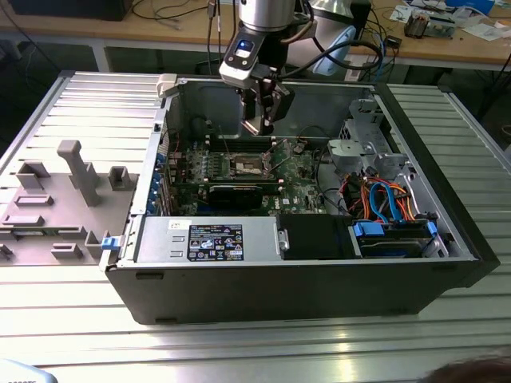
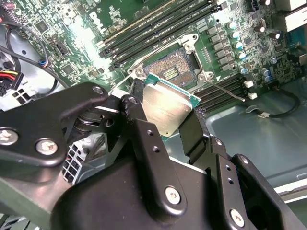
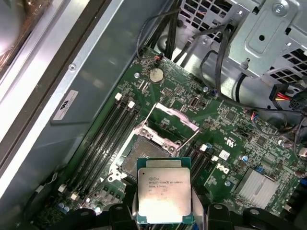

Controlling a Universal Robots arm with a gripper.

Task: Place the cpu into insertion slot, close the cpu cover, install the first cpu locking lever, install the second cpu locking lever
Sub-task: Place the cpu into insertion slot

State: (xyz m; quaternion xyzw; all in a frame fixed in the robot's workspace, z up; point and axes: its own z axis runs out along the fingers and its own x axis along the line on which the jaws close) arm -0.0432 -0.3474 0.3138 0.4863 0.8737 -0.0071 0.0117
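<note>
My gripper [image 1: 260, 120] hangs inside the open computer case [image 1: 279, 279], above the green motherboard [image 1: 299, 187]. It is shut on the cpu [image 3: 163, 192], a flat square chip with a silvery top, held by two opposite edges between black fingers [image 2: 139, 124]. In the second wrist view the cpu [image 2: 169, 106] sits in my gripper [image 2: 165, 120], tilted above the board. The insertion slot [image 3: 138, 154] lies open just beyond the chip, dark centre bare, and shows again as the insertion slot [image 2: 169, 72]. The cpu cover [image 3: 162, 137] stands raised off the slot. Thin wire levers [image 3: 192, 135] stick up beside it.
Black memory slots [image 3: 108, 139] run along one side of the socket. A metal drive cage [image 1: 359, 144] and coloured cables [image 1: 383, 199] fill the case at the exterior view's right. The power supply [image 1: 211, 239] sits at the front. A grey fixture tray [image 1: 56, 199] lies outside the case.
</note>
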